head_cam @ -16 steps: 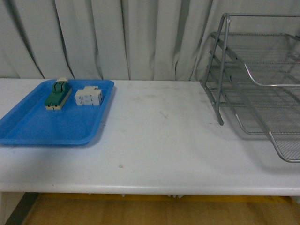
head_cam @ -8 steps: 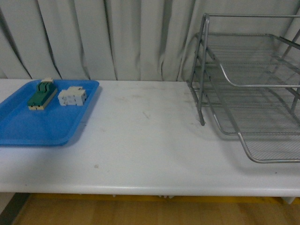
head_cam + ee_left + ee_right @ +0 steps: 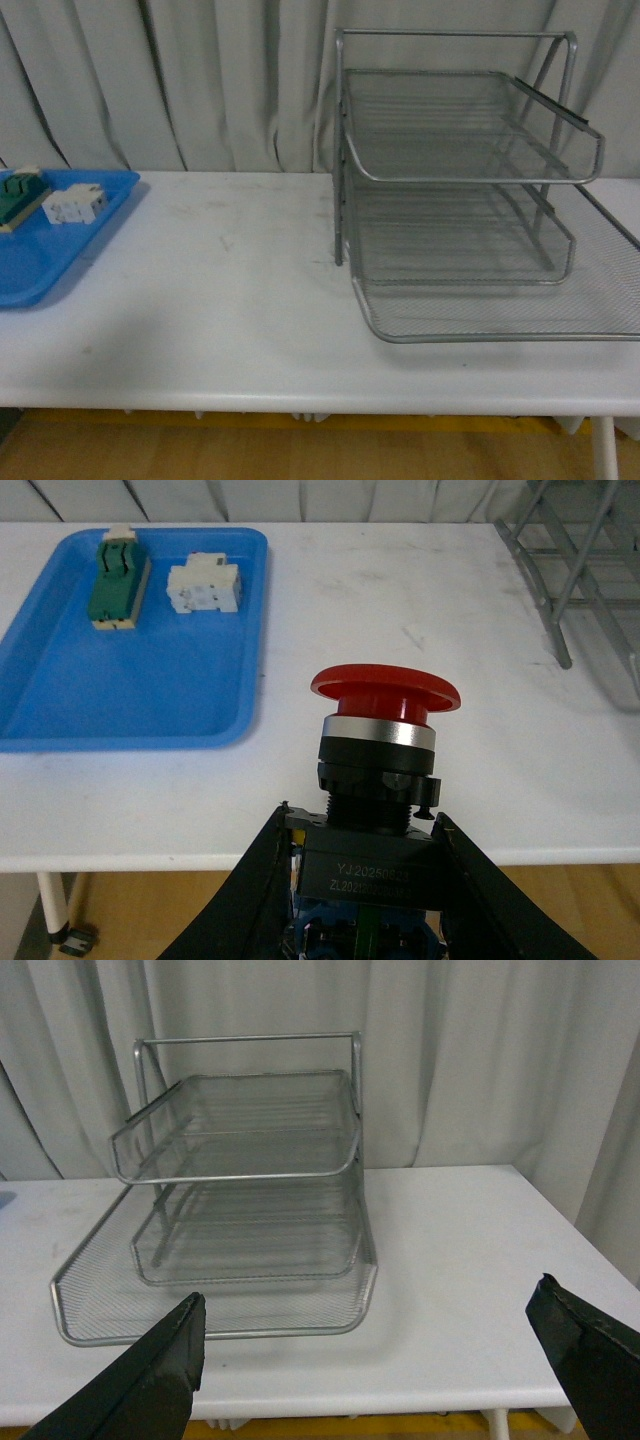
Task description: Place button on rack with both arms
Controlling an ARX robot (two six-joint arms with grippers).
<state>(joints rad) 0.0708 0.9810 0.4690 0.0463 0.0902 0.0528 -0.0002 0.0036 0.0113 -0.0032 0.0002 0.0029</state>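
The button, red mushroom cap on a dark body, stands upright between the black fingers of my left gripper, which is shut on its body, in front of the table's near edge. The silver three-tier wire rack stands on the white table at centre right in the front view, its lowest tray pulled forward. In the right wrist view the rack sits ahead and to one side of my open right gripper, whose fingers are wide apart with nothing between them. Neither arm shows in the front view.
A blue tray lies at the table's left end, holding a green-and-beige block and a white breaker. The same tray shows in the left wrist view. Grey curtains hang behind the table.
The front view has swung to the right: the rack has shifted from the right edge towards the middle, and the blue tray has slid mostly off the left edge.
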